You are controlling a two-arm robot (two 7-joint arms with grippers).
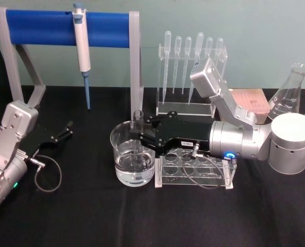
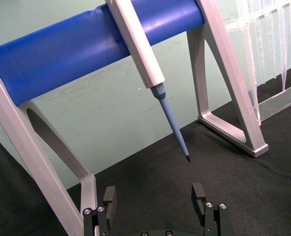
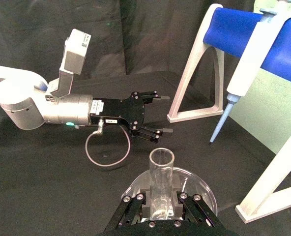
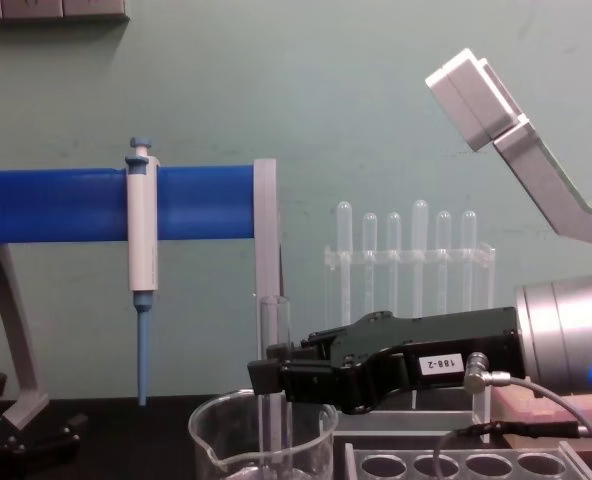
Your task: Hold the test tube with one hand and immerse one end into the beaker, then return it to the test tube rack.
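Observation:
The test tube (image 1: 138, 123) stands upright inside the beaker (image 1: 122, 159), its lower end down in the water and its open top above the rim. My right gripper (image 1: 138, 136) reaches in from the right and is shut on the tube's upper part. The right wrist view looks down on the tube's open mouth (image 3: 161, 160) between the fingers, with the beaker rim (image 3: 197, 184) below. From the chest view, the tube (image 4: 273, 330) rises out of the beaker (image 4: 216, 440), held by the right gripper (image 4: 273, 380). My left gripper (image 1: 65, 131) rests open at the left, holding nothing.
A blue-barred stand (image 1: 44, 28) with a hanging pipettor (image 1: 82, 46) is at the back left. Behind the beaker stands a rack of plastic pipettes (image 1: 191, 72). A clear holed tube rack (image 1: 193, 172) lies under my right gripper. A conical flask (image 1: 289, 95) and a pink box (image 1: 251, 100) are at the back right.

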